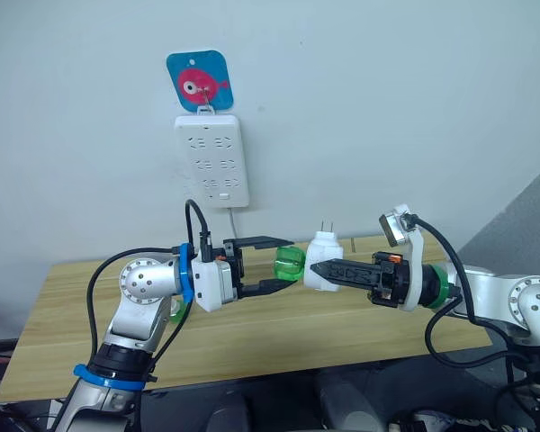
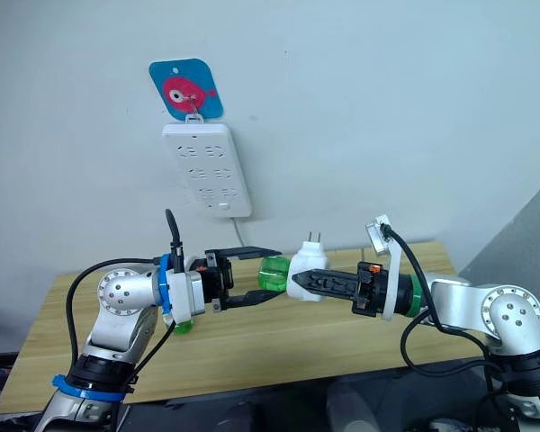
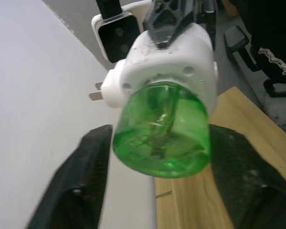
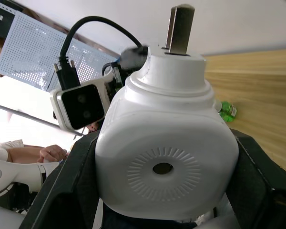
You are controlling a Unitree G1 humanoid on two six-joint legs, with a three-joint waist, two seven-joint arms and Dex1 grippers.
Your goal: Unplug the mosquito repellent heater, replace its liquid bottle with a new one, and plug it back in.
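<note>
Holding: the mosquito repellent heater [image 1: 323, 262] is clamped between the two black fingers of the right gripper [image 1: 317, 268], in the air above the table, unplugged.
Heater shape: smooth white rounded plastic, a round vent hole ringed by fine radial ribs on its face, two flat metal prongs [image 1: 326, 227] pointing up.
Bottle: a green see-through liquid bottle [image 1: 289, 264] sticks out sideways from the heater's left end, toward the left arm; its base is rounded and glossy.
Bottle contents: a thin wick-like rod shows through the green plastic in the left wrist view; liquid level cannot be told.
Left gripper [image 1: 284, 262]: fingers spread wide, one above and one below the bottle, not pressing on it.
Second bottle: another green bottle [image 4: 226, 110] stands on the table, near the left arm.
Table [image 1: 342, 337]: pale wood-grain top, flat, standing against the wall.
Power strip [image 1: 212, 170]: tall white multi-socket strip hung on the far wall, up and left of the heater, sockets unoccupied.
Sticker [image 1: 200, 82]: blue rounded square with a pink fish, just above the strip.
</note>
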